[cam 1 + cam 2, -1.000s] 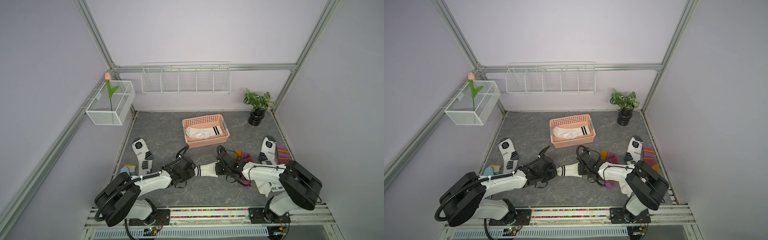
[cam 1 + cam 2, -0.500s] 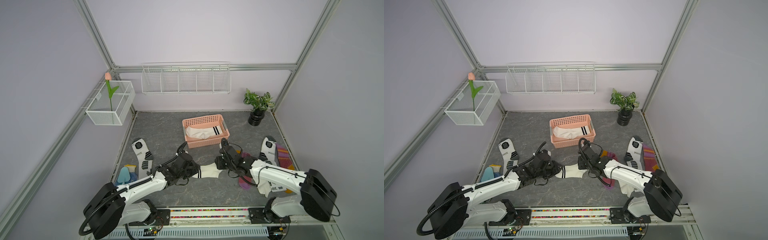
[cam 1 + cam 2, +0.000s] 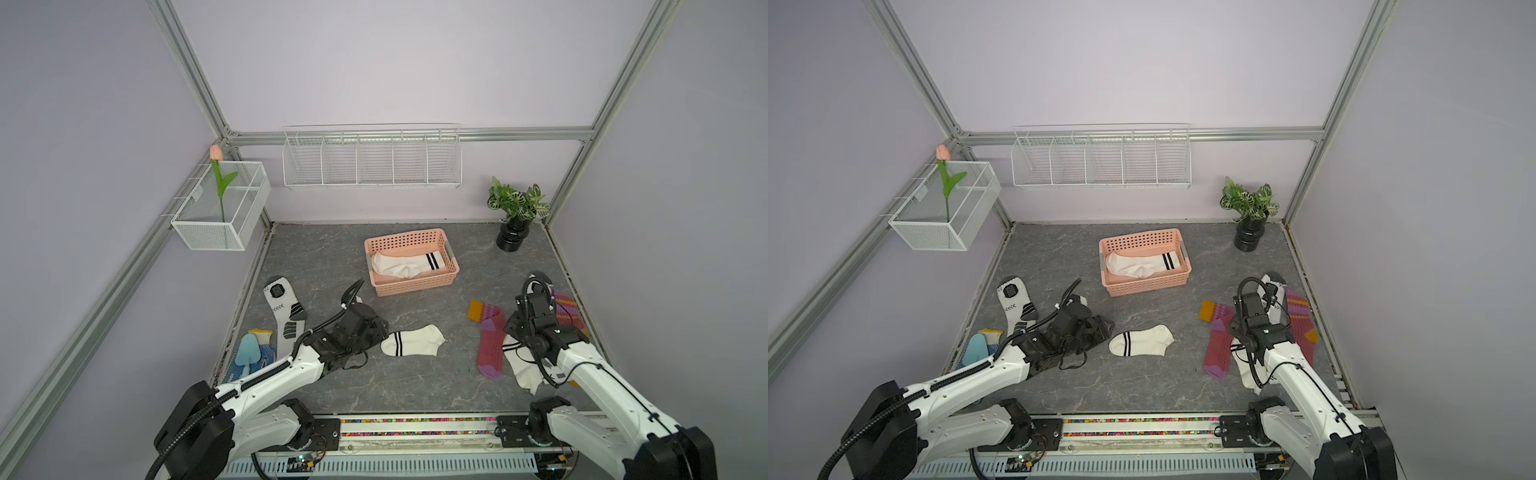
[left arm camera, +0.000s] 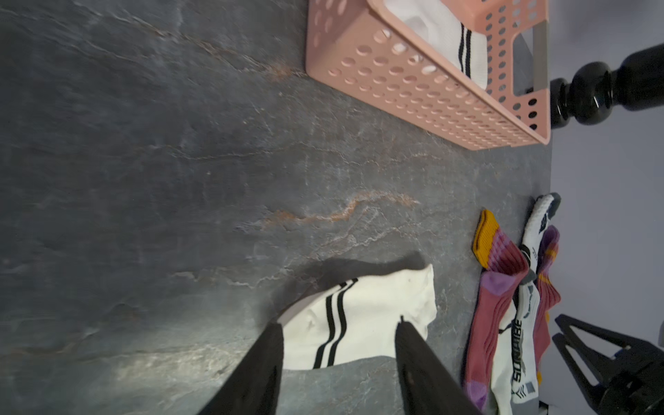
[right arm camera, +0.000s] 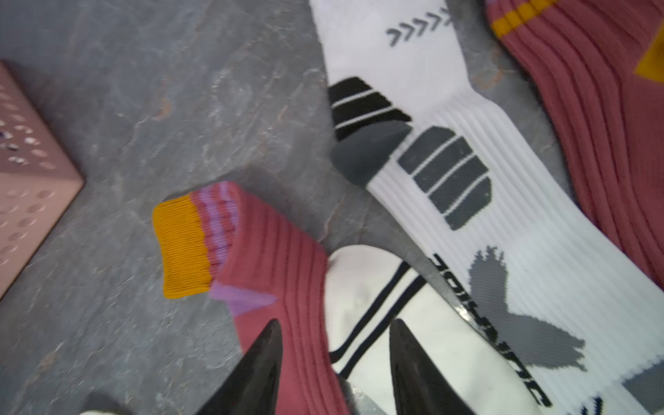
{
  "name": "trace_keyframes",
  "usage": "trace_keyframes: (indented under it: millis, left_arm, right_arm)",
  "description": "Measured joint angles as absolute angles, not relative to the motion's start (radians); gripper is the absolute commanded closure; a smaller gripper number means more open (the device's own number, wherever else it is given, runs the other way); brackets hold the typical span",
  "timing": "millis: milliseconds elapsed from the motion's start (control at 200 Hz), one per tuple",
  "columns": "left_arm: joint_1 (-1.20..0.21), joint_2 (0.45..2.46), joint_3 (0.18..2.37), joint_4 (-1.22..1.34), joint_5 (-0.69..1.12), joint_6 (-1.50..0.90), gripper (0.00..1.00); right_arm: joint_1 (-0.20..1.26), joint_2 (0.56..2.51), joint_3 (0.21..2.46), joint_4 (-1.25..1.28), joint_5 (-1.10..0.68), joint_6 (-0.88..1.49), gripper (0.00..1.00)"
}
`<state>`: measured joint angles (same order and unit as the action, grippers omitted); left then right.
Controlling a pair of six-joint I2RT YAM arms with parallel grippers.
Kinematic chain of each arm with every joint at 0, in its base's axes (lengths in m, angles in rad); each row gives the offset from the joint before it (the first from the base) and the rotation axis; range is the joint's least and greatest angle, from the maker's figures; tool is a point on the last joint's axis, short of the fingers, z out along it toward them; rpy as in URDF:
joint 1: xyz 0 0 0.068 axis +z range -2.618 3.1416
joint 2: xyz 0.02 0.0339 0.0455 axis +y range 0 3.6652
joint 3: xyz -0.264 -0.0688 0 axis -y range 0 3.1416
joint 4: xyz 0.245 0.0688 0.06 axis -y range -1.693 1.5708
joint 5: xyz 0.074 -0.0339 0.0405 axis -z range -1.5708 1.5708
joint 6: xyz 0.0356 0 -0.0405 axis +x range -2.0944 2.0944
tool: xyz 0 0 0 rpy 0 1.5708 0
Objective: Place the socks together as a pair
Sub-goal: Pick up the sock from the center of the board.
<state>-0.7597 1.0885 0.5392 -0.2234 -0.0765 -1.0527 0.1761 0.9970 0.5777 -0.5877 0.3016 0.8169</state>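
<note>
A white sock with two black cuff stripes (image 3: 413, 340) (image 3: 1142, 340) (image 4: 363, 316) lies flat mid-floor. My left gripper (image 3: 379, 334) (image 3: 1106, 328) (image 4: 339, 323) stands open just at its cuff, holding nothing. My right gripper (image 3: 513, 332) (image 3: 1239, 332) (image 5: 335, 321) hangs open over a pile at the right: a maroon sock (image 3: 490, 345) (image 5: 273, 266), a striped white sock (image 3: 523, 370) (image 5: 363, 287), a white sports sock (image 5: 467, 201) and a second maroon sock (image 3: 567, 307) (image 5: 593, 90). Another sports sock (image 3: 284, 311) lies at the left.
A pink basket (image 3: 411, 286) (image 4: 413, 93) behind the middle holds white striped socks (image 3: 403, 264). A blue glove with a light blue trowel (image 3: 249, 353) lies at the front left edge. A potted plant (image 3: 515, 208) stands back right. Wire baskets hang on the walls.
Both grippers have opened and let go of the white striped sock held between them; it now lies on the floor. The right arm has swung right over the pile.
</note>
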Motion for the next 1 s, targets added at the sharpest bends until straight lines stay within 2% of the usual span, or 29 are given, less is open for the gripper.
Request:
trace_keyframes:
  millis: [155, 475, 795, 1000]
  left_arm:
    - [-0.757, 1.028, 0.516, -0.235, -0.087, -1.048, 0.46]
    - [-0.757, 0.893, 0.464, -0.256, -0.134, -1.042, 0.45]
    - [-0.757, 0.869, 0.461, -0.272, -0.145, -1.037, 0.45]
    - [-0.757, 0.846, 0.445, -0.284, -0.145, -1.035, 0.45]
  right_arm:
    - [0.138, 1.065, 0.564, -0.582, 0.286, 0.827, 0.60]
    - [0.127, 1.165, 0.561, -0.480, 0.257, 0.833, 0.62]
    - [0.126, 1.223, 0.543, -0.398, 0.235, 0.860, 0.62]
    - [0.126, 1.224, 0.509, -0.377, 0.239, 0.877, 0.68]
